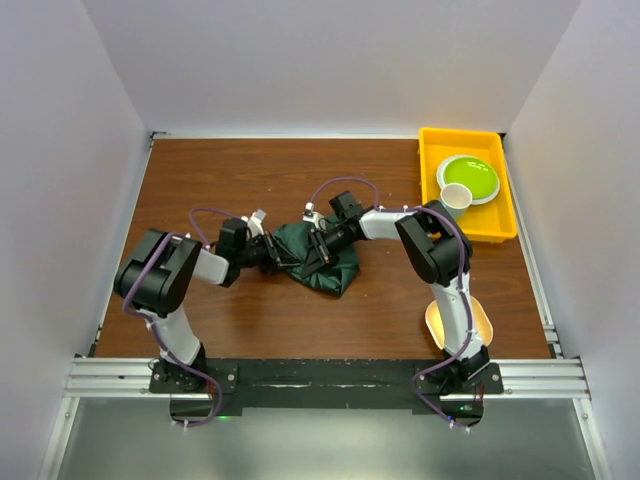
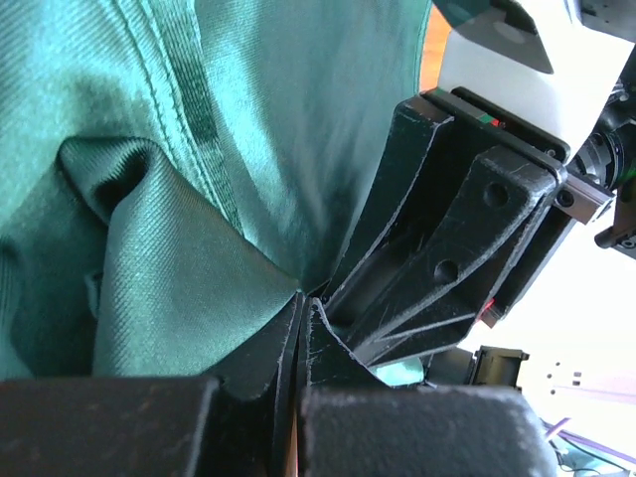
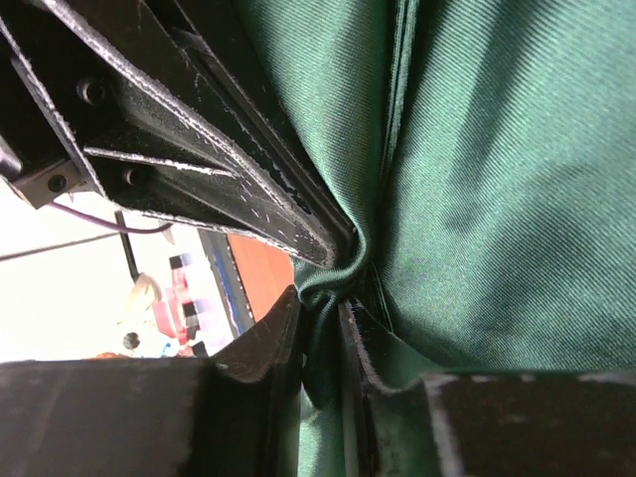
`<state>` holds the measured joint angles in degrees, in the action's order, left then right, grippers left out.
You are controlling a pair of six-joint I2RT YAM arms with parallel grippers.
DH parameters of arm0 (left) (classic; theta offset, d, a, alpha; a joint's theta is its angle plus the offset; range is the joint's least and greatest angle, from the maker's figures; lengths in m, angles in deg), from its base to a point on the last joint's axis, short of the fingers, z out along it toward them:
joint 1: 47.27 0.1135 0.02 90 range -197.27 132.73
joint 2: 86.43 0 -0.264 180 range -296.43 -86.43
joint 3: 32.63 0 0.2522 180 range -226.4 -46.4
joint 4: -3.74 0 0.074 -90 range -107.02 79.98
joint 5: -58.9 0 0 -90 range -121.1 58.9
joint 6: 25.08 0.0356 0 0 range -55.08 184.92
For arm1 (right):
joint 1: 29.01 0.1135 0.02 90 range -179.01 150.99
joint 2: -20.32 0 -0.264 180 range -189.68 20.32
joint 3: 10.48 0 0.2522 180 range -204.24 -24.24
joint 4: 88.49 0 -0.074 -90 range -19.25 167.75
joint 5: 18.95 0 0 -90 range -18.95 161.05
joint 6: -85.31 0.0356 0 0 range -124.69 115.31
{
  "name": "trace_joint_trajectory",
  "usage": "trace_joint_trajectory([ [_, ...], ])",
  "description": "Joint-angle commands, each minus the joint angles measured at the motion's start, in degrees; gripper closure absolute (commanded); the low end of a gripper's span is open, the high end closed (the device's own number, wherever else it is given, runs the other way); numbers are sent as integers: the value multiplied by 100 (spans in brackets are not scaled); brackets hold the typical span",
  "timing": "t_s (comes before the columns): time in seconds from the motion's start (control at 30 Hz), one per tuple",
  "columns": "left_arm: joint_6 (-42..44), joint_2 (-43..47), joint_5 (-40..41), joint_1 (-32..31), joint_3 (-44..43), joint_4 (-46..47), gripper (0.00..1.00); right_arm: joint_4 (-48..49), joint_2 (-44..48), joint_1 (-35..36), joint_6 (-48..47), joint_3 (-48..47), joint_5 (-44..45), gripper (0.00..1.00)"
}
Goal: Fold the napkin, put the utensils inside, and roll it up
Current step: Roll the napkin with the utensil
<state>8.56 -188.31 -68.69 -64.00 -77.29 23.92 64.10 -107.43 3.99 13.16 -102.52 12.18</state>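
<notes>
Brown table [image 1: 250,180], white walls [image 1: 330,60], L gripper [image 2: 301,316], R gripper [image 3: 323,313] both pinched on bunched napkin [image 1: 340,270], yellow tray [image 1: 430,160] far-R

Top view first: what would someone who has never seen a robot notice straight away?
A crumpled dark green napkin lies mid-table, with the left claw and the right claw meeting over it, each pinching a fold of the cloth. In the far right corner, a bright yellow tray holds a green plate and a small white cup.
</notes>
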Motion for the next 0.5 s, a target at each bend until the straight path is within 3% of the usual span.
trace_joint_trajectory([
  [0.0,529,-349,374,-58,216,-431,100,-287,197,31,26,94,1254,76],
  [0.2,783,-437,401,-58,242,-606,100,-805,706,67,-106,-126,1641,53],
  [0.47,942,-402,418,-58,119,-967,100,-1965,1452,67,-879,-381,2450,41],
])
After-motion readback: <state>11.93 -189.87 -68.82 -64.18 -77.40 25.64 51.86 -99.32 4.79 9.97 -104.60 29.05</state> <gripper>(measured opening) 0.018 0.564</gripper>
